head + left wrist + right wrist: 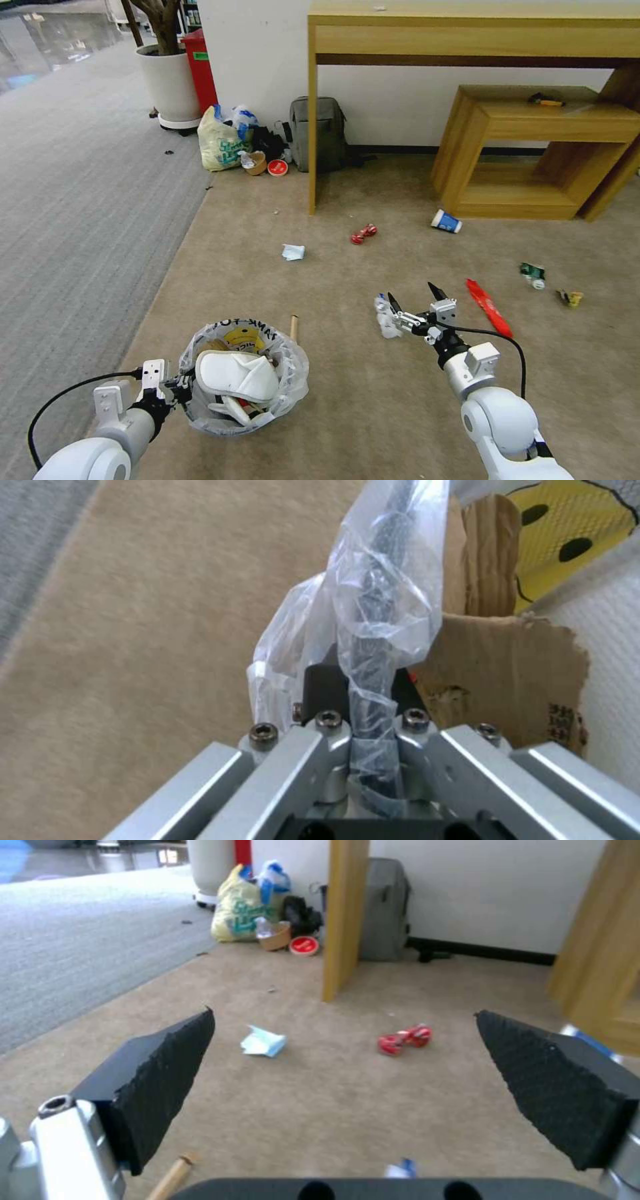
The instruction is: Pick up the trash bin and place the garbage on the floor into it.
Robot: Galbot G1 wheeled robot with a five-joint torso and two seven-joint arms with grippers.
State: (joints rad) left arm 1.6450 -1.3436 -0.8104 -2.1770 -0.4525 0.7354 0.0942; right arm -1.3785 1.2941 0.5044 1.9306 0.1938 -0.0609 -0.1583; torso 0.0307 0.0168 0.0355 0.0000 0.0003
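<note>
Head view: we see our left gripper [179, 388] clamped on the rim of the bin [293, 393], which holds a slipper [237, 375] and cardboard [513, 680]. Our right gripper [413, 301] hangs over the floor [347, 413], jaws wide apart, above a crumpled plastic bottle [385, 320]. Ahead lie paper [264, 1042], a red wrapper [404, 1038] and a cup [445, 221]

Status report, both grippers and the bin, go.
Left gripper shut on trash bin rim. Right gripper open, empty, above crumpled plastic bottle. Slipper in bin. Nothing blocking.
</note>
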